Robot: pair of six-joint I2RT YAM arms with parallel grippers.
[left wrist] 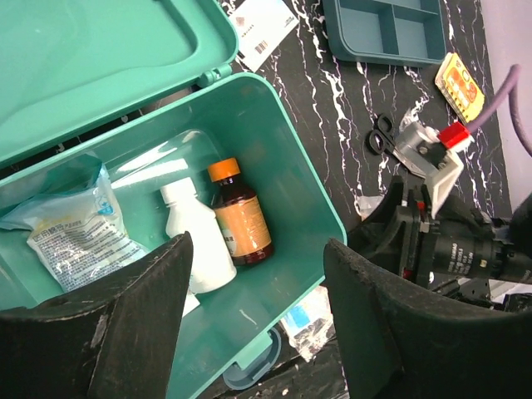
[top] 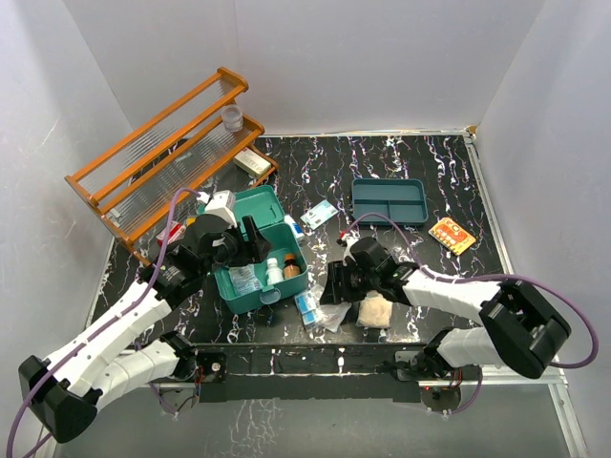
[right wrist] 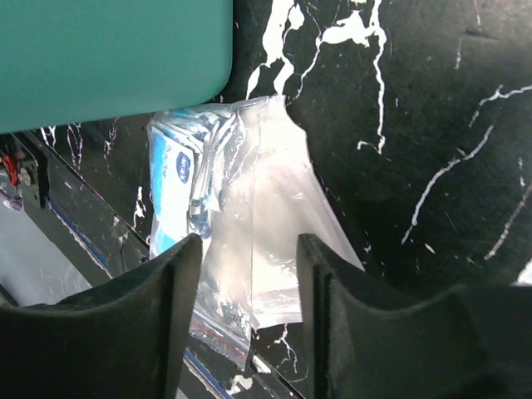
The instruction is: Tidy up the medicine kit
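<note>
Kit (left wrist: 291, 166) open, bottles (left wrist: 241, 220) inside; left gripper (left wrist: 253, 249) spread above. Right gripper (right wrist: 248, 249) spread astride bag (right wrist: 274, 216). Rack (top: 162, 162): top view only.

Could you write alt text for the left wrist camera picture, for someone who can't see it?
An open teal medicine kit holds a white bottle, a brown bottle with an orange cap and a printed plastic pouch. The left pincer hangs open above it.

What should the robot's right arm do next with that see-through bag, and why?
Probably lower the right end effector and close it on the clear bag. It hangs open right over the bag, which lies on the table beside the open green box, not inside it.
</note>
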